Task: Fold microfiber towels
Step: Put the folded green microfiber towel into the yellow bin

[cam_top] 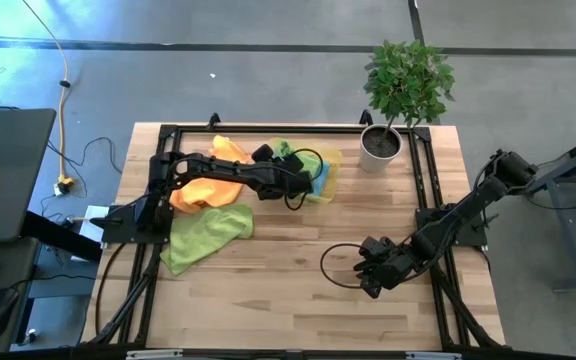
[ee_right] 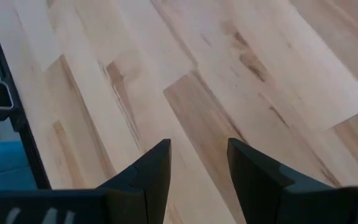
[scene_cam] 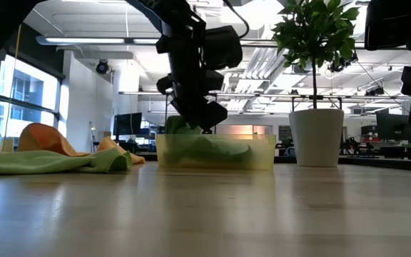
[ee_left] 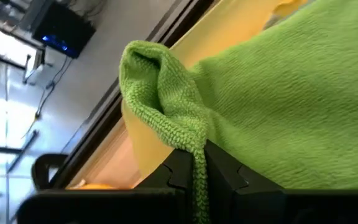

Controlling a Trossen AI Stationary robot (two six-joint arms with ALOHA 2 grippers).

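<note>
A shallow yellow tray [cam_top: 330, 160] at the table's far middle holds a light green towel [ee_left: 278, 93] and a teal blue one [cam_top: 319, 176]. My left gripper [cam_top: 303, 182] reaches over the tray from the table's left and is shut on the green towel. In the low view it hangs just above the tray [scene_cam: 262, 153]. A second light green towel [cam_top: 206, 236] lies spread on the table left of centre, with an orange towel [cam_top: 200, 192] beyond it. My right gripper [cam_top: 371, 278] stands open over bare wood at the near right. My left gripper pinches a bunched fold of the light green towel [ee_left: 194, 146] between its two fingers, which slant down from the table's left. A rolled lump of cloth [ee_left: 151, 74] stands up past the fingertips. The rest of the towel lies slack in the tray.
A potted plant in a white pot [cam_top: 380, 146] stands just right of the tray at the far edge. Black frame rails [cam_top: 423, 180] run along the table's sides. Bare wood [cam_top: 298, 290] fills the near middle of the table.
</note>
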